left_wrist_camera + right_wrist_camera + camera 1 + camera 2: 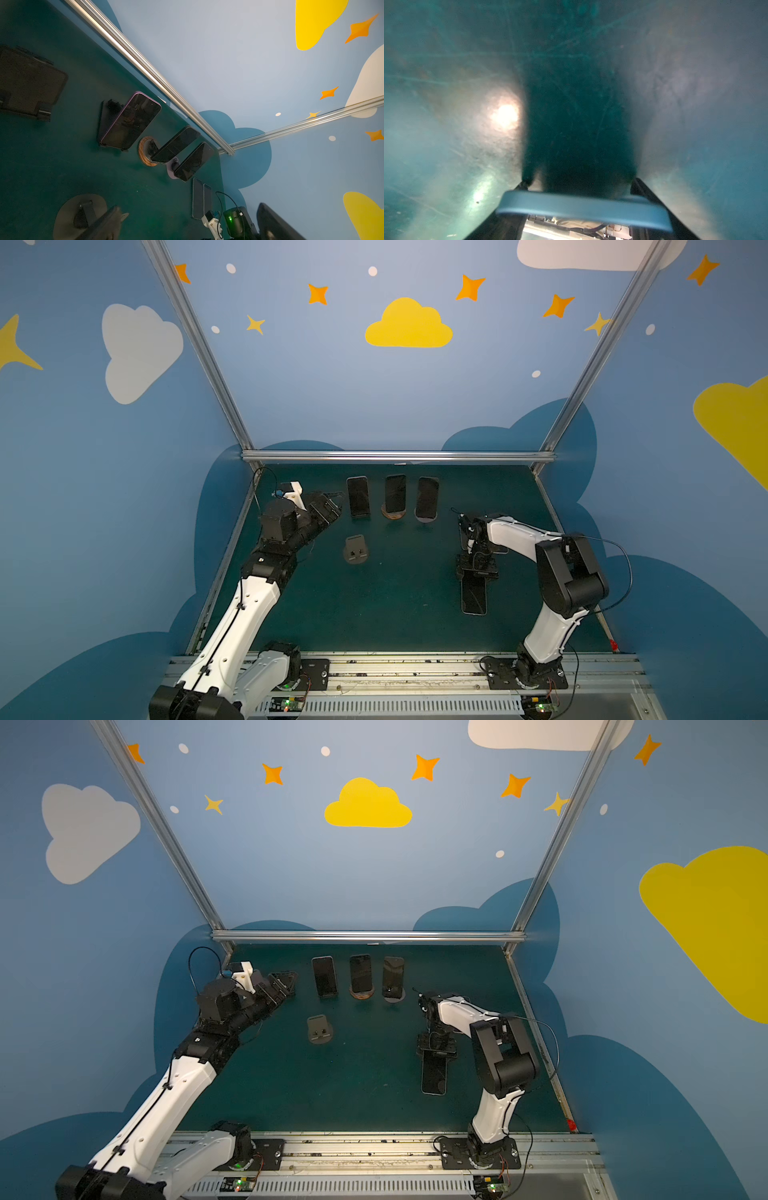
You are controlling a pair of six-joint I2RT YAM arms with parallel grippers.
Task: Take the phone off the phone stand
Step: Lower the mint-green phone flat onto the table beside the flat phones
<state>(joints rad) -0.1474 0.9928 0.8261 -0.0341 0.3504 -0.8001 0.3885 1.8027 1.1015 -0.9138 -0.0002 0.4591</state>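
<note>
Step in hand: I judge this to be the set-down. The phone (473,599) is already off its stand and is held in the right pincer above the worktop (395,614), on the right at mid depth.
Empty stand: the phone stand (355,549) left of centre holds nothing, so I take it as the one just cleared.
Right pincer: the right pincer (477,574) points slantwise toward the front edge, at the far end of the phone. In the right wrist view the phone's pale edge (583,207) lies between the two fingers (526,182), which are gripping it.
Left pincer: the left pincer (330,504) hangs at the far left with its jaws wide apart and holds nothing.
Next move: I need the phone down on the worktop and the right fingers clearly free of it, then a straight lift, so the phone is not dragged or tipped.
Far row: three propped phones (395,493) lean on their stands along the far edge, well apart from the right arm.
Close neighbour: the left wrist view shows a pair of flat phones (197,199) side by side near the right arm. Neither is mine, but a sideways retreat risks nudging them.
Path: nothing stands above the right pincer.
</note>
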